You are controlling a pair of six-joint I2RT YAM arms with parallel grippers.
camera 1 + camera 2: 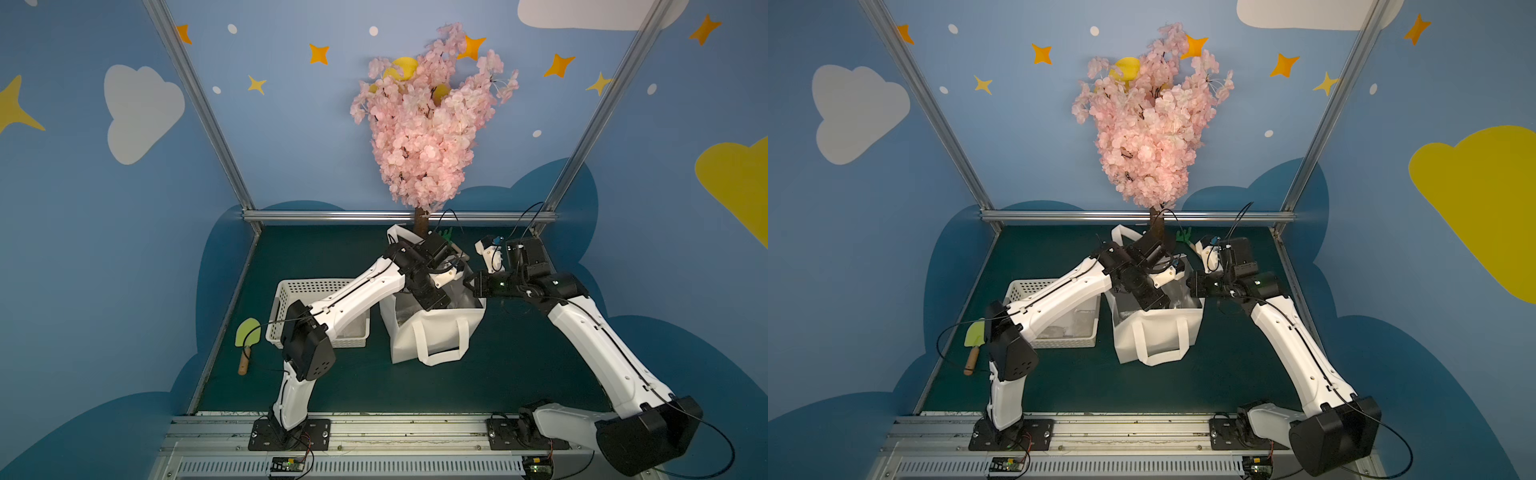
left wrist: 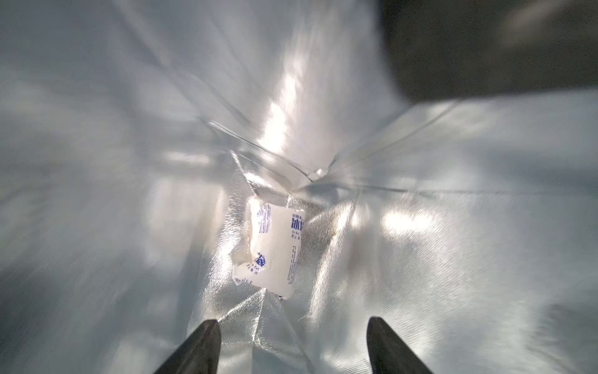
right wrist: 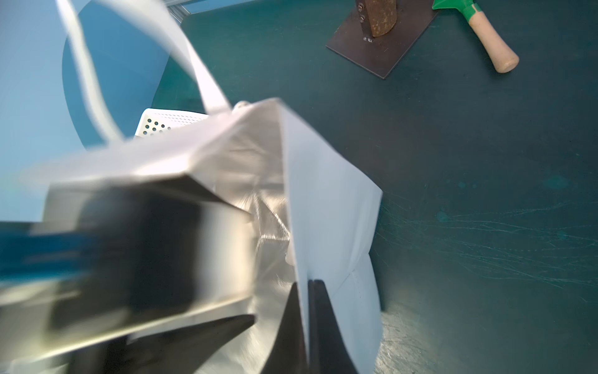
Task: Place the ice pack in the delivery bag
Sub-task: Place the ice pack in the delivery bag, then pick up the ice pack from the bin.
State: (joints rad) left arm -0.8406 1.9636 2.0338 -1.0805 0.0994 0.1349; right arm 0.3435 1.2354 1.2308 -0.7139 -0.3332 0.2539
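Observation:
The white delivery bag [image 1: 432,332] stands upright mid-table in both top views, its far strap handle raised. My left gripper [image 2: 293,323] reaches down inside it, open, with only silver foil lining [image 2: 453,226] between the fingers. The ice pack [image 2: 275,246], a small white pouch with blue print, lies on the bag's foil bottom, apart from both fingertips. My right gripper [image 3: 305,285] is shut on the bag's right wall [image 3: 330,210] near the rim, one finger inside and one outside. In a top view the right gripper [image 1: 471,282] sits at the bag's right top edge.
A white perforated basket [image 1: 307,291] stands left of the bag, under my left arm. A yellow-green trowel [image 1: 248,336] lies by the left wall. Behind the bag are the pink blossom tree [image 1: 424,124], its base plate [image 3: 378,42] and a green-headed tool with a wooden handle [image 3: 485,39].

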